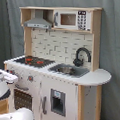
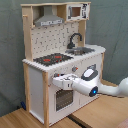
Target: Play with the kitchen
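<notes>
The kitchen (image 1: 60, 71) is a tall white and light-wood toy unit. It has a black-red stovetop (image 1: 33, 60), a sink (image 1: 69, 70) with a black faucet (image 1: 82, 54), a grey hood (image 1: 38, 22) and a windowed oven door (image 2: 62, 99). In the second exterior view my gripper (image 2: 58, 80) is right at the kitchen's white front, at the knob panel (image 2: 75, 70) just above the oven door. In the first exterior view the gripper (image 1: 5, 77) shows only at the left edge, in front of the oven side.
The kitchen stands on a wooden tabletop (image 2: 100, 112) before a grey curtain (image 2: 112, 25). A toy microwave (image 1: 73, 19) sits in the top shelf. My white arm (image 2: 107, 89) reaches in from the second exterior view's right, low across the cupboard door (image 1: 56, 102).
</notes>
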Controlling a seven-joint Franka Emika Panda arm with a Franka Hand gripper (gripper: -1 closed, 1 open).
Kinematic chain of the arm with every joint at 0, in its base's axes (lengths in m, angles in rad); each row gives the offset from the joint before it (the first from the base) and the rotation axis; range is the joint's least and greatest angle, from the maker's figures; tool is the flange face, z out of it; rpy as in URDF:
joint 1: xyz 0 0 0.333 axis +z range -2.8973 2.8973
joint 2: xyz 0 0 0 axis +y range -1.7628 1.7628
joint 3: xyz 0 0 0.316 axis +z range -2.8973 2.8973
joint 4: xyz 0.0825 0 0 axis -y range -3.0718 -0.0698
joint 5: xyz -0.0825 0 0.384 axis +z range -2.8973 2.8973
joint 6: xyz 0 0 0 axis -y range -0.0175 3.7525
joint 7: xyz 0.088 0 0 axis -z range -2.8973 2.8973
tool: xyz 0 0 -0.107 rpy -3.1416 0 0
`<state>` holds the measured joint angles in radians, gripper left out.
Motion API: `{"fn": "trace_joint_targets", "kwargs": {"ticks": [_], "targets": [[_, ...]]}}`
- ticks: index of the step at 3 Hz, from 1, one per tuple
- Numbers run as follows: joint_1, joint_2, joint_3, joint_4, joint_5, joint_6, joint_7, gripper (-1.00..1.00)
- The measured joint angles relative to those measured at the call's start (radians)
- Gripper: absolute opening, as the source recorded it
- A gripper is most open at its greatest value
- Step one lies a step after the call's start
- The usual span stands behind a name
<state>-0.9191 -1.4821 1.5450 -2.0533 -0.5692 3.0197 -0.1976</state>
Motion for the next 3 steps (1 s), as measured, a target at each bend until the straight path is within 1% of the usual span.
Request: {"fn": "trace_joint_targets", "kwargs": {"ticks": [1, 2, 3], "targets": [[-0.003, 0.0, 0.0, 0.003, 0.0, 0.0, 0.025, 1.0], [-0.003, 0.0, 0.0, 0.003, 0.0, 0.0, 0.025, -1.0], [-0.003, 0.002, 0.0, 0.008, 0.0, 0.0, 0.104, -1.0]]}}
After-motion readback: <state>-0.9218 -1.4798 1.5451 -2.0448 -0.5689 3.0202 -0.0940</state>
